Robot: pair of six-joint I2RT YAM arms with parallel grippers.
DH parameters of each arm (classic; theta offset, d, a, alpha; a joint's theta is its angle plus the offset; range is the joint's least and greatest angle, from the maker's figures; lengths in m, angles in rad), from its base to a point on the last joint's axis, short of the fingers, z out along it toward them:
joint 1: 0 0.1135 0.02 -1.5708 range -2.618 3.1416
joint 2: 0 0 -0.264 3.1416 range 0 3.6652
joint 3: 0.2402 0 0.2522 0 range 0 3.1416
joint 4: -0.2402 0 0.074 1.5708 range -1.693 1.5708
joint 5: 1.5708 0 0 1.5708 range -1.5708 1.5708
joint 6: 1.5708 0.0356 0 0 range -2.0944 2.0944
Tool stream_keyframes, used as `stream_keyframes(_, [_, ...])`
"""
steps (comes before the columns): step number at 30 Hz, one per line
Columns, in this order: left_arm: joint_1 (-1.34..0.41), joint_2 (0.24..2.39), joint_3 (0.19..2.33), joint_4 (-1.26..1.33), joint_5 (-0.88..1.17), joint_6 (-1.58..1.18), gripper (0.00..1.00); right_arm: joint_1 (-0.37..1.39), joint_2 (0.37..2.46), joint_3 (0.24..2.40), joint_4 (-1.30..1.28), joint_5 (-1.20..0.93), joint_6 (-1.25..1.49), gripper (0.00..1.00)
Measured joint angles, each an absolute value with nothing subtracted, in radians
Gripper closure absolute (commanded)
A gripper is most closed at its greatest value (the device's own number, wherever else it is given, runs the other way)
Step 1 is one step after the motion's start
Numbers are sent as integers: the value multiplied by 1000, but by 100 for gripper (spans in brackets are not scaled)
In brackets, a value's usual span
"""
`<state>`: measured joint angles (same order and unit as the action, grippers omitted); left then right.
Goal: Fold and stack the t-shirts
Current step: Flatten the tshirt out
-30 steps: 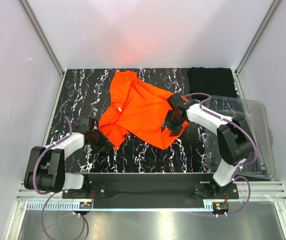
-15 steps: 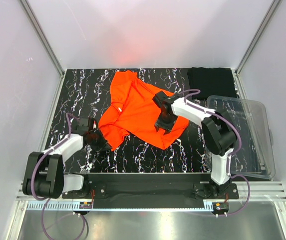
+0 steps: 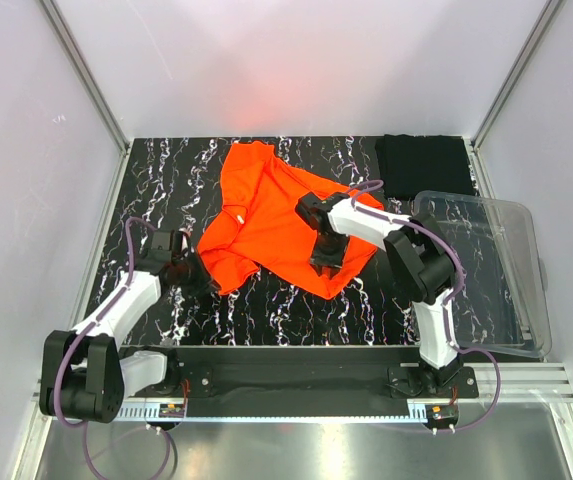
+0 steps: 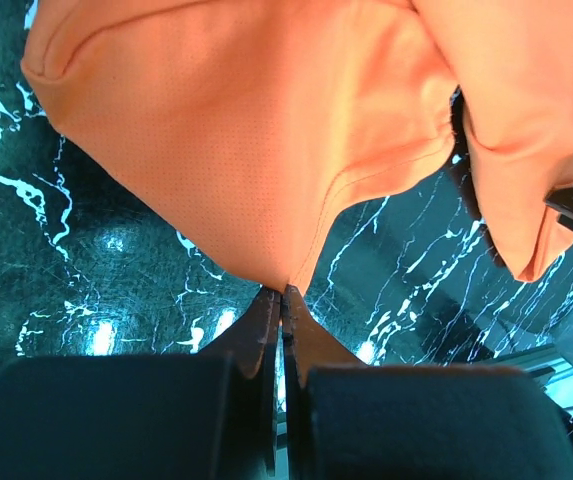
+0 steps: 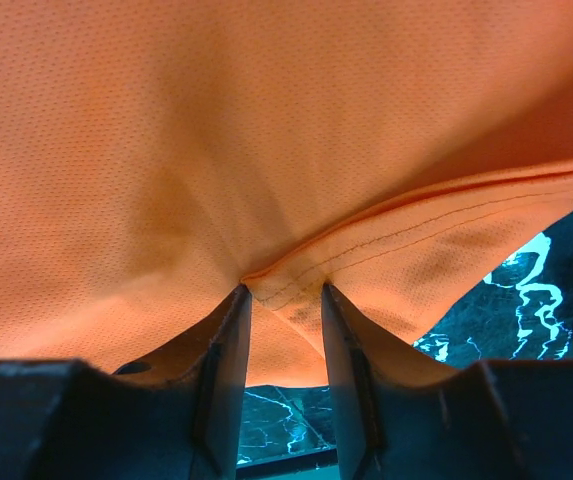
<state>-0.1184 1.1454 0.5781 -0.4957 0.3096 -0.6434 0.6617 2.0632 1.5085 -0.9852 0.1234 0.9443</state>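
The left gripper (image 3: 188,272) is closed tight on the near-left corner of the orange shirt (image 3: 266,215). In the left wrist view its jaws meet with a point of cloth pinched between them (image 4: 282,295), and the table (image 3: 166,170) shows on either side. The right gripper (image 3: 326,262) is at the shirt's near-right hem. The right wrist view shows its jaws (image 5: 284,290) partly apart with a stitched fold of hem puckered between them; I cannot tell whether they grip it. The orange shirt lies rumpled across the middle of the table, from near the far edge down to the two grippers. The black shirt (image 3: 424,165) lies folded flat in the far right corner, well apart from both grippers. A clear bin (image 3: 506,260) sits at the right edge, just near of the black shirt.
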Motion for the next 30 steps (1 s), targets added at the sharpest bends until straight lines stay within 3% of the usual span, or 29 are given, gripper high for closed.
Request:
stream_keyframes(10, [-118,1145,601,-529,309,-624,100,663,2074,1516,-990,139,923,61])
stream_keyframes(13, [-118,1144,601,-532,309,-624,100,663,2074,1516,-990,146,915,76])
stream_keyframes(19, [-118,1111,640,-558,301,-624,100,663,2069,1516,-1002,191,895,91])
stream_keyframes(30, [-118,994,727,-611,255,-625,100,663,1934,1518,-1052,251,873,89])
